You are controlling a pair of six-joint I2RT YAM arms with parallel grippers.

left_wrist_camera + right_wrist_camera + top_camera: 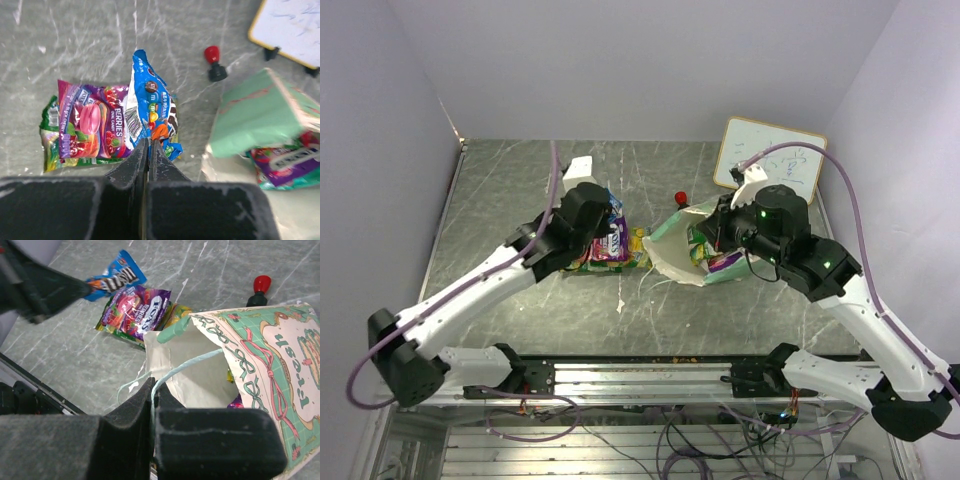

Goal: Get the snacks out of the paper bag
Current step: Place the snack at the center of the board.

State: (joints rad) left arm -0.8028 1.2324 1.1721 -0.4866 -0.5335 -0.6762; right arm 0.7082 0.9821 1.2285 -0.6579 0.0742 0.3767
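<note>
My left gripper [148, 145] is shut on the near end of a blue packet [150, 100], which hangs over a pink-magenta packet [92, 125] and a green one [50, 135] lying on the table. The blue packet also shows in the right wrist view [117, 275], beside the magenta packet [135, 310]. My right gripper [154, 385] is shut on the pale cord handle [190, 362] of the paper bag [260, 355], whose mouth is open toward the left. The bag [670, 255] lies on its side. A purple packet [285, 160] and others show inside it.
A small red-and-black knob [681, 198] stands just behind the bag. A white board with writing [770, 160] leans at the back right. Walls close in the table on three sides, and the arm rail runs along the near edge.
</note>
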